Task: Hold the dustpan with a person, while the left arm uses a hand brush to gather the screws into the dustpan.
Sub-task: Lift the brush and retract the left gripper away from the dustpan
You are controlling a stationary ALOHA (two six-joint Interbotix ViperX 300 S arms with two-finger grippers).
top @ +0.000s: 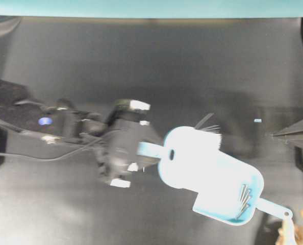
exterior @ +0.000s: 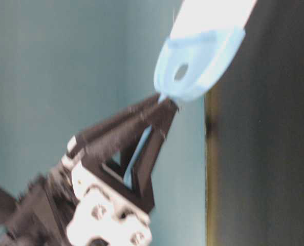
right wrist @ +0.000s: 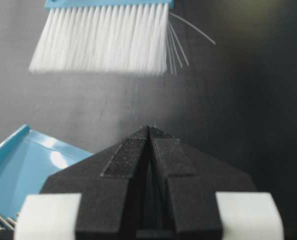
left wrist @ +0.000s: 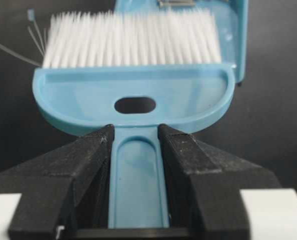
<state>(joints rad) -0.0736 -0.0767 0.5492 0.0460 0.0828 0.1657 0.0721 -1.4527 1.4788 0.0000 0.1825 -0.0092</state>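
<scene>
My left gripper [left wrist: 136, 131] is shut on the slim handle of the light blue hand brush [left wrist: 137, 175]. Its white bristles [left wrist: 133, 40] point away from me, at the open mouth of the dustpan [left wrist: 233, 30]. In the overhead view the hand brush [top: 187, 153] overlaps the near end of the dustpan [top: 228, 196], and several grey screws [top: 245, 196] lie inside the pan near its handle. The person's hand [top: 294, 232] holds that handle at the lower right. My right gripper [right wrist: 149, 128] is shut and empty, pointing at the bristles [right wrist: 101, 42] from the right edge.
A black mat [top: 141, 66] covers the table. A few stray bristles [top: 205, 121] stick out from the brush's far corner. A small light speck [top: 257, 120] lies on the mat near the right gripper [top: 276, 135]. A teal wall [top: 151, 7] runs along the back.
</scene>
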